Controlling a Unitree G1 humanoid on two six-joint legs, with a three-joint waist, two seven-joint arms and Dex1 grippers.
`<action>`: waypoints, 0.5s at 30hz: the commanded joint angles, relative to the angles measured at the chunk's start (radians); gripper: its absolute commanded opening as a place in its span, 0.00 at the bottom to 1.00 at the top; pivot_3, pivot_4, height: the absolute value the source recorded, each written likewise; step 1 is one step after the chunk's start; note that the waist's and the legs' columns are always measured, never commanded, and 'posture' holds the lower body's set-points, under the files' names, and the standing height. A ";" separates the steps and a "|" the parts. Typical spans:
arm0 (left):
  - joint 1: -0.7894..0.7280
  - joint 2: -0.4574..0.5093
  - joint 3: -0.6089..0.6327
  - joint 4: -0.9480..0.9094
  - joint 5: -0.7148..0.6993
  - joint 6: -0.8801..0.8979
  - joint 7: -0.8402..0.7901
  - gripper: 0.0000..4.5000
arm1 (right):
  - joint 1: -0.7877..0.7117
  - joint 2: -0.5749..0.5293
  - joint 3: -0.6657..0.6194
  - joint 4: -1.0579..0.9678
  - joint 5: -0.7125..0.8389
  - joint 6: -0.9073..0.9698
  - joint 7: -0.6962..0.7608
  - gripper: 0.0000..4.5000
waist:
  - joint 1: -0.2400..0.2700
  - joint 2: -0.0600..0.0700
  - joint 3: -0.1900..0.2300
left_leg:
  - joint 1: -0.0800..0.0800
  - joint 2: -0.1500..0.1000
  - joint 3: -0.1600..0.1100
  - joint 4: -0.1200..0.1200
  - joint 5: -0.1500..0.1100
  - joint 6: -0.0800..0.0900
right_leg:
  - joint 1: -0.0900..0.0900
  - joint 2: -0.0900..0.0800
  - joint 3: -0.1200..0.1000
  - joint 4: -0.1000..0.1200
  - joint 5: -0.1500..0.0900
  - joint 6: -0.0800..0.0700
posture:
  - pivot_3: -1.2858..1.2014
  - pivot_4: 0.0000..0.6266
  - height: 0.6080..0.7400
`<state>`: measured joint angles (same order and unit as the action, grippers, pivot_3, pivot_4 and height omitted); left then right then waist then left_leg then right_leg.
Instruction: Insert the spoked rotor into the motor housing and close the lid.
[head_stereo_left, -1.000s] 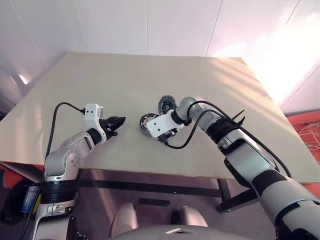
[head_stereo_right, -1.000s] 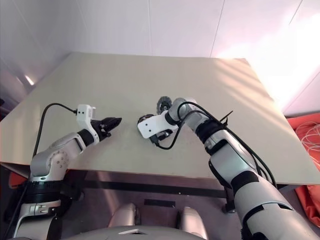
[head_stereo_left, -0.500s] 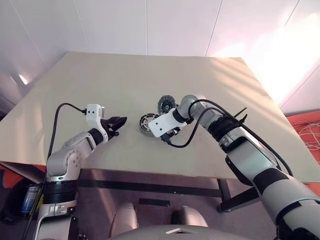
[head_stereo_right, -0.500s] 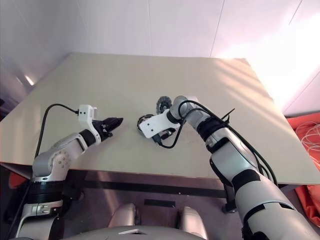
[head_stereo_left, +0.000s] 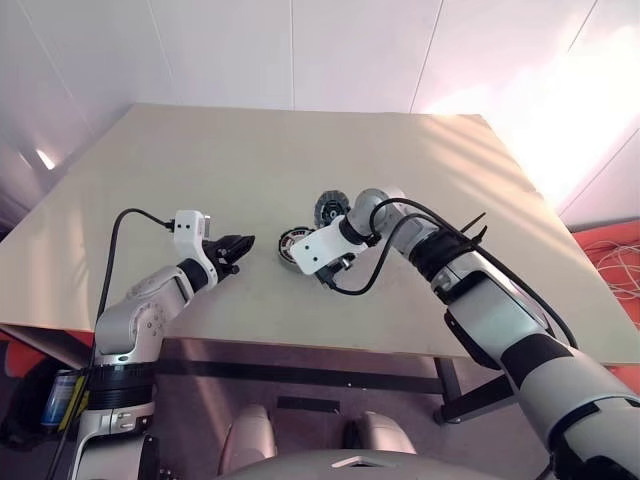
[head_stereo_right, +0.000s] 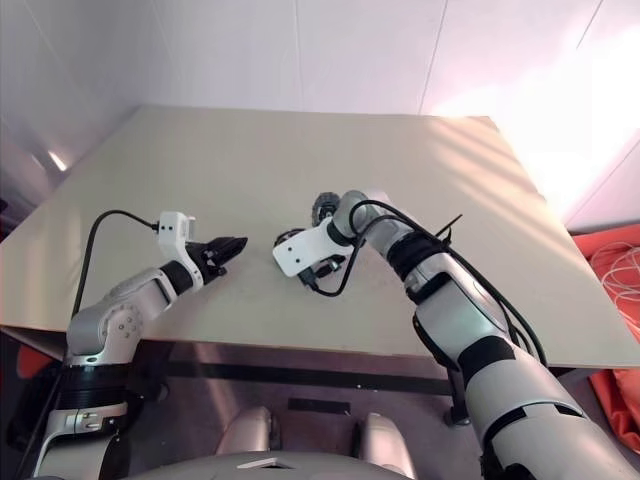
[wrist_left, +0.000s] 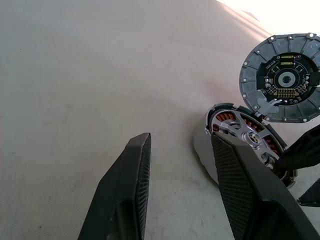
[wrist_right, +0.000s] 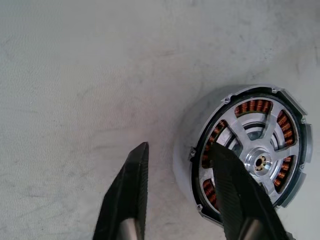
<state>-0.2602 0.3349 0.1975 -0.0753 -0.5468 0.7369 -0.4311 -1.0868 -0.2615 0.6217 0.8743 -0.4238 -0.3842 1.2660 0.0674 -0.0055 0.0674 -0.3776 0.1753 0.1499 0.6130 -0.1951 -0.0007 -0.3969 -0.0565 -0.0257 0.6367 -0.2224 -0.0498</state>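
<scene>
The motor housing (wrist_right: 247, 160) lies flat on the table, its coppery windings showing around a silver spoked rotor (wrist_left: 250, 137) that sits in it. The lid, grey and segmented with a dark hub, is propped on edge just behind the housing (head_stereo_left: 292, 243). My right gripper (wrist_right: 181, 147) points down at the housing's near rim, open. One finger (wrist_right: 227, 190) is over the housing's face and the other is over bare table. My left gripper (wrist_left: 181, 137) hovers open and empty to the left of the housing, aimed at it.
The beige table (head_stereo_left: 250, 160) stretches wide behind and to the left of the parts. Its front edge (head_stereo_left: 300, 345) runs close below both grippers. Black cables loop along each forearm.
</scene>
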 joint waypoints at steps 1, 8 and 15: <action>-0.005 0.002 0.006 -0.043 -0.003 -0.024 0.000 0.45 | -0.031 0.005 -0.011 0.003 -0.004 0.004 -0.013 0.21 | 0.001 0.000 0.000 | 0.000 0.000 0.000 0.000 0.000 0.000 | 0.000 0.000 0.000 0.000 0.000 0.000 | 0.52 0.00 1.00; -0.004 -0.001 0.003 -0.039 0.000 -0.029 -0.002 0.45 | -0.037 0.008 -0.019 0.013 -0.006 0.004 -0.025 0.00 | 0.000 0.000 0.001 | 0.000 0.001 0.000 0.000 0.000 0.000 | -0.001 0.000 0.000 0.001 0.000 0.000 | 0.52 0.00 1.00; -0.006 -0.001 0.001 -0.035 0.000 -0.032 -0.002 0.45 | -0.040 0.006 -0.028 0.007 0.000 0.016 -0.026 0.00 | -0.001 0.000 0.001 | 0.000 0.001 0.000 0.000 0.000 -0.001 | -0.001 0.000 0.000 0.001 0.000 0.000 | 0.52 0.00 1.00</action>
<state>-0.2564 0.3313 0.1937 -0.0760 -0.5461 0.7261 -0.4314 -1.0931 -0.2514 0.6199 0.8938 -0.4311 -0.3744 1.2523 0.0668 -0.0052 0.0679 -0.3779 0.1758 0.1502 0.6130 -0.1948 -0.0013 -0.3980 -0.0563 -0.0254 0.6378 -0.2227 -0.0501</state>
